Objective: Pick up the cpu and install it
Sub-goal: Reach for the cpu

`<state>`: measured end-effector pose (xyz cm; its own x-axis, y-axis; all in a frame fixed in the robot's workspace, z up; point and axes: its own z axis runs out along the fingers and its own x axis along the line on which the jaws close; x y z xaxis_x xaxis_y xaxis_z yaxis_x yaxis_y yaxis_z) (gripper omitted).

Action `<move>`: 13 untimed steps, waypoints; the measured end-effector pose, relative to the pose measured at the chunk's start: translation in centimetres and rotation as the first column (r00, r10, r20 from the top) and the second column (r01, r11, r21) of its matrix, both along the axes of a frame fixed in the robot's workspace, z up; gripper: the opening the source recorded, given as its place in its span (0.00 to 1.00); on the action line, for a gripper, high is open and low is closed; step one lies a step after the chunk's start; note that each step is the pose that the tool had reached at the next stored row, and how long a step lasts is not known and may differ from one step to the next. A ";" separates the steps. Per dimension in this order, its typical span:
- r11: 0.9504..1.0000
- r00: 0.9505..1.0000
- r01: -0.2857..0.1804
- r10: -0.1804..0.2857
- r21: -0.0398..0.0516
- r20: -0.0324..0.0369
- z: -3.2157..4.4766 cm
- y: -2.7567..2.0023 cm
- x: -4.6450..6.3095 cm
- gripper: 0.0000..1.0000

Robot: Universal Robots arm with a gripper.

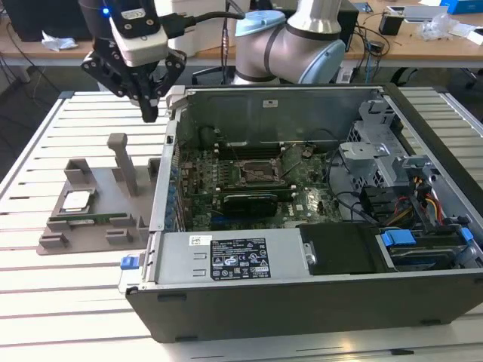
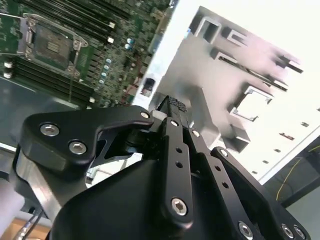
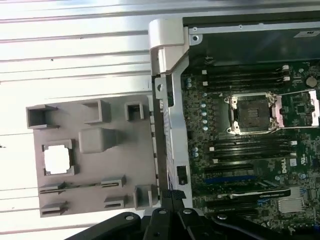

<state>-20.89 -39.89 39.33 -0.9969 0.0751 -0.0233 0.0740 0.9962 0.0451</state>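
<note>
The cpu (image 1: pixel 78 200) is a small silvery square lying flat in a recess of the grey holder (image 1: pixel 90 226) on the table, at the exterior view's left of the open computer case (image 1: pixel 302 286). In the first wrist view the cpu (image 3: pixel 57 161) sits in the same grey holder (image 3: pixel 95 200). The empty black socket (image 1: pixel 259 172) with its metal bracket lies on the green motherboard; it shows in both wrist views (image 3: pixel 250 114) (image 2: pixel 50 45). My gripper (image 1: pixel 149 109) hangs high above the table, between holder and case, fingers together and holding nothing. The fingertips (image 2: pixel 172 105) (image 3: pixel 172 196) are pressed together.
A grey upright post (image 1: pixel 121 162) rises from the holder near the cpu. The case's wall (image 1: pixel 170 151) stands between holder and motherboard. Memory slots (image 3: pixel 245 77) flank the socket. Drive cages and cables (image 1: pixel 407 188) fill the case's far side. The table is slatted white (image 1: pixel 68 302).
</note>
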 end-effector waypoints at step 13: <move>1.000 1.000 0.000 0.000 0.000 0.000 0.00 0.00 -6.0 0.11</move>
<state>-26.84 -39.89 39.32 -0.9969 0.0752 -0.0236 0.0741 0.9962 0.0451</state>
